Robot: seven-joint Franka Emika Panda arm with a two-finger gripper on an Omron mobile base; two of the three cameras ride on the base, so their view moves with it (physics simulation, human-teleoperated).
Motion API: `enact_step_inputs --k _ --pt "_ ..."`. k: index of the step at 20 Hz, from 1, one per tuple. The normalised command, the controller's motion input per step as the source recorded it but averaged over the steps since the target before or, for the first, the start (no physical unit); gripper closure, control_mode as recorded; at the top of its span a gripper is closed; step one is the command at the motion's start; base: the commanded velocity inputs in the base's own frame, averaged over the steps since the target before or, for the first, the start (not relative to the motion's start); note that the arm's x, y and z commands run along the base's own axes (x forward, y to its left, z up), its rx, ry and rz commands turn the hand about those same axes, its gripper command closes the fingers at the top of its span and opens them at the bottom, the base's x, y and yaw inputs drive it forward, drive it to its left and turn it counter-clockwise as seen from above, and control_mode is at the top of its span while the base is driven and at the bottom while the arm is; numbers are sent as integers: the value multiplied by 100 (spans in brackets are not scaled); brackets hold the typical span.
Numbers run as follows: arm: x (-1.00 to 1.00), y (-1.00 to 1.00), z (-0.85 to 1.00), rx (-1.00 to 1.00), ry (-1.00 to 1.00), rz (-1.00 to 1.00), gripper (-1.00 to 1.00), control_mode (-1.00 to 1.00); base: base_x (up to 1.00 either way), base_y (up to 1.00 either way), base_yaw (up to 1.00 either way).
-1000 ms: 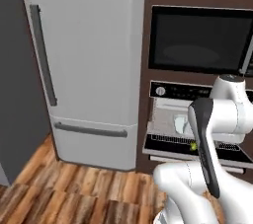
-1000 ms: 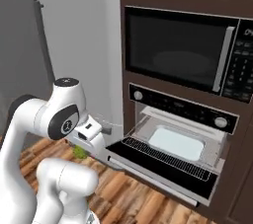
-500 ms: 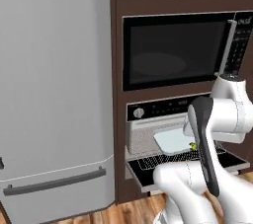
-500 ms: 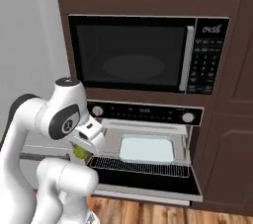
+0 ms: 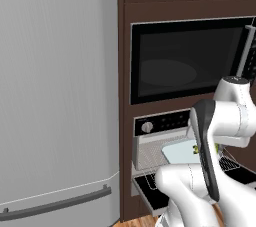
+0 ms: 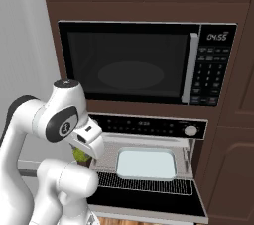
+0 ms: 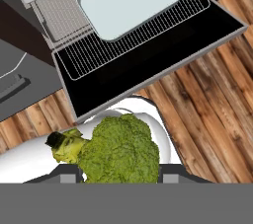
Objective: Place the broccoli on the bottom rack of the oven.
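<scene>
Carry step. Gripper clamps broccoli, held above floor in front of open oven. Next: reach forward, lower onto bottom rack, clear of pale tray.

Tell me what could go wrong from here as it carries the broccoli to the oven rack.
The pale tray covers the middle of the bottom rack, so bare wire is free only in front and at the sides; the broccoli could end up on the tray instead. The gripper holds the floret above the wood floor, short of the open oven door, so a slip would likely drop it outside the oven.
</scene>
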Motion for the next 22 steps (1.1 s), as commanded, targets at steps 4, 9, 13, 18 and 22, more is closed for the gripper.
enact_step_inputs --k 4,9,13,18,22 --pt "0 0 0 0 0 0 100 100 34 0 0" --pt "0 0 0 0 0 0 100 100 0 0 0" --pt "39 -34 0 1 2 1 100 -100 0 0 0" --pt "36 -100 -28 18 -2 19 100 -100 0 0 0" --pt "54 -100 -55 20 0 19 100 -100 0 0 0"
